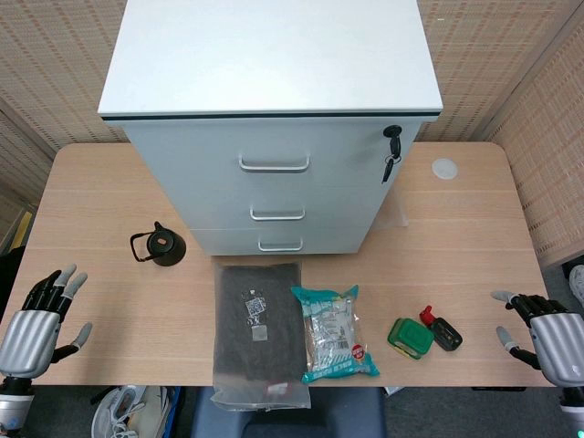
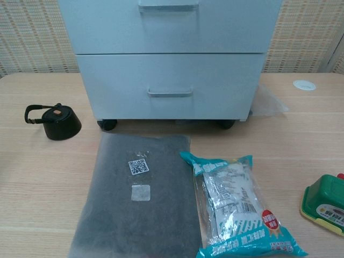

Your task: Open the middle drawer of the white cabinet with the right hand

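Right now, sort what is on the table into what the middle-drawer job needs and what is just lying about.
For the job:
white three-drawer cabinet
middle drawer's silver bar handle
right hand, open at the table edge

Lying about:
small black kettle
grey cloth in clear bag
teal-edged snack packet
green box
black and red object
left hand, open
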Robot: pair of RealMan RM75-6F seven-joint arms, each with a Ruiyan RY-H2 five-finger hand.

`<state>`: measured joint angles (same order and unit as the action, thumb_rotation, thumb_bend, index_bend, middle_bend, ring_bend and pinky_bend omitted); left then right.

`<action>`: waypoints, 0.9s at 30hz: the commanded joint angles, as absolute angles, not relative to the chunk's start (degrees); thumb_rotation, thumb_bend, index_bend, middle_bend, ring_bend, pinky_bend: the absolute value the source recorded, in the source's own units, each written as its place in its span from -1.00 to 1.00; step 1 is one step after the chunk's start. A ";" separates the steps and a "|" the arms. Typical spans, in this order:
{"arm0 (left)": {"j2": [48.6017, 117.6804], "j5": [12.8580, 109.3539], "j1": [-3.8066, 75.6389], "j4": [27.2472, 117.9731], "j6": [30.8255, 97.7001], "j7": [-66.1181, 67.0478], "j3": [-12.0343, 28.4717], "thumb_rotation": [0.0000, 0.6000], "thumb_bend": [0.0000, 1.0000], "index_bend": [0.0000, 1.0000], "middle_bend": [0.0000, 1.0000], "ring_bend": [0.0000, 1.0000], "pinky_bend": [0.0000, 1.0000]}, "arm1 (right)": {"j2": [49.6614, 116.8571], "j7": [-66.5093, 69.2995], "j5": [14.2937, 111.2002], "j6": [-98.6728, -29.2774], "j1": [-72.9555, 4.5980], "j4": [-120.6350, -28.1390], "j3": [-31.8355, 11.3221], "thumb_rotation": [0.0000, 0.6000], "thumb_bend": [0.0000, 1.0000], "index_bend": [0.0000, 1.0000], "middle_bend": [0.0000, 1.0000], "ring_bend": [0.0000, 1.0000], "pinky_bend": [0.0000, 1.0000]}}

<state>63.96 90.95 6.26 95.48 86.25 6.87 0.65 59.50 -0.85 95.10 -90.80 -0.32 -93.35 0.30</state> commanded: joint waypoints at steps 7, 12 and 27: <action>63.71 91.19 6.31 96.02 86.09 7.32 0.51 1.00 -0.35 -0.82 -1.00 -0.94 -0.78 | 59.43 -0.71 96.12 -90.72 -0.55 -93.38 0.60 1.00 -0.44 -0.40 -0.14 -0.24 -0.02; 63.52 91.25 6.41 96.36 86.01 7.50 0.57 1.00 -0.35 -0.82 -1.00 -0.94 -0.78 | 58.44 -2.70 97.52 -90.31 -2.04 -95.40 -0.34 1.00 -0.44 -0.39 -0.07 -0.17 -0.02; 62.84 91.30 6.42 97.21 85.84 7.97 0.48 1.00 -0.35 -0.82 -1.00 -0.94 -0.78 | 51.70 -17.50 93.93 -71.17 -18.35 -116.53 -9.40 1.00 -0.41 -0.59 0.72 0.71 0.49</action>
